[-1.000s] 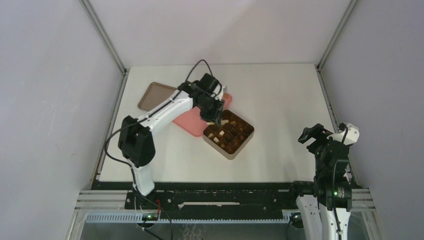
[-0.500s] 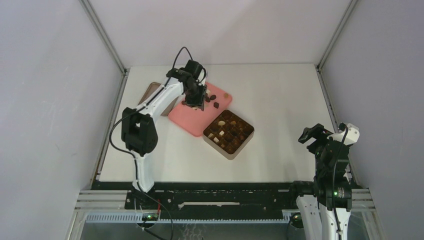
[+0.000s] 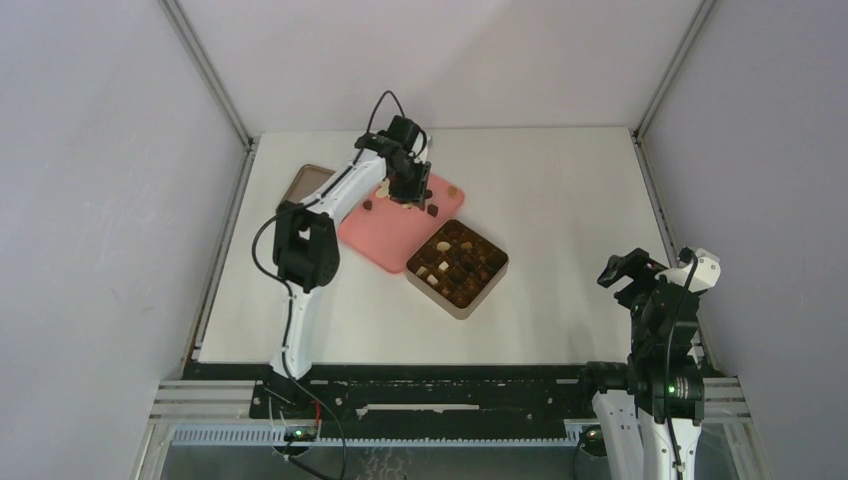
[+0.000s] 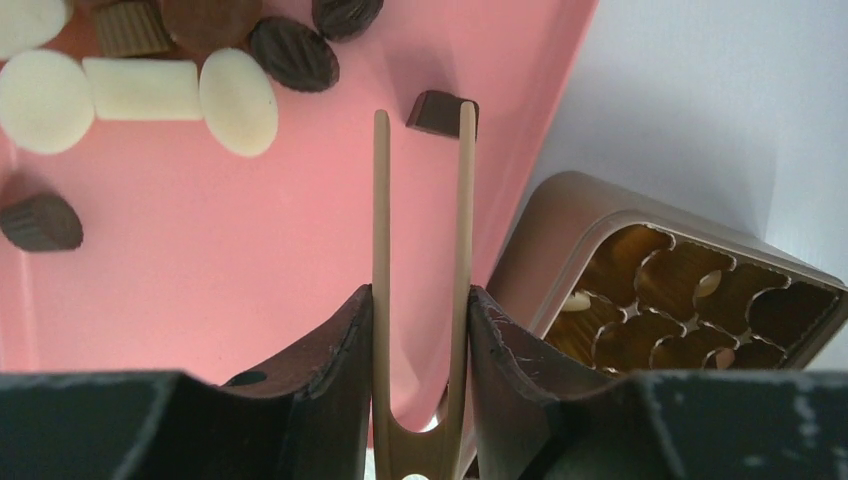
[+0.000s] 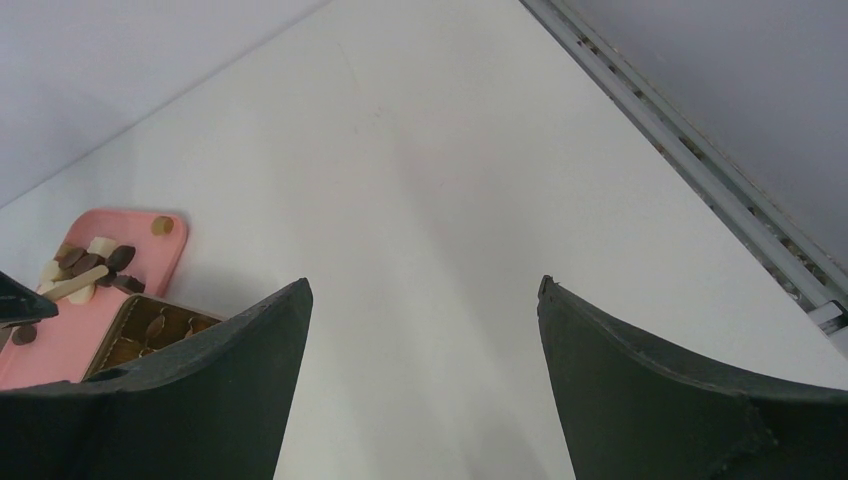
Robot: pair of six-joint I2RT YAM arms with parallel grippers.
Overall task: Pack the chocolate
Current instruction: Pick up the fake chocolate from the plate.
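Note:
Loose chocolate [image 4: 238, 100], cream-white and dark brown pieces, lies at the far end of a pink tray [image 3: 385, 235]. My left gripper [image 3: 405, 185] hangs over that end, shut on thin wooden tongs [image 4: 465, 200] that point forward with their arms apart. A small dark chocolate piece [image 4: 440, 110] lies at the right tong tip; I cannot tell if it is pinched. The square tan tin [image 3: 458, 262] with its gridded insert sits just right of the tray, with several pieces inside. My right gripper [image 5: 425, 285] stands open and empty at the near right.
A brown lid [image 3: 305, 180] lies left of the tray, partly behind the left arm. A single dark piece [image 4: 40, 222] sits apart on the tray. The tin's rim [image 4: 560, 215] is close to the right of the tongs.
The left arm has swung with the tongs from above the tin back to the far end of the pink tray. The right arm has not moved.

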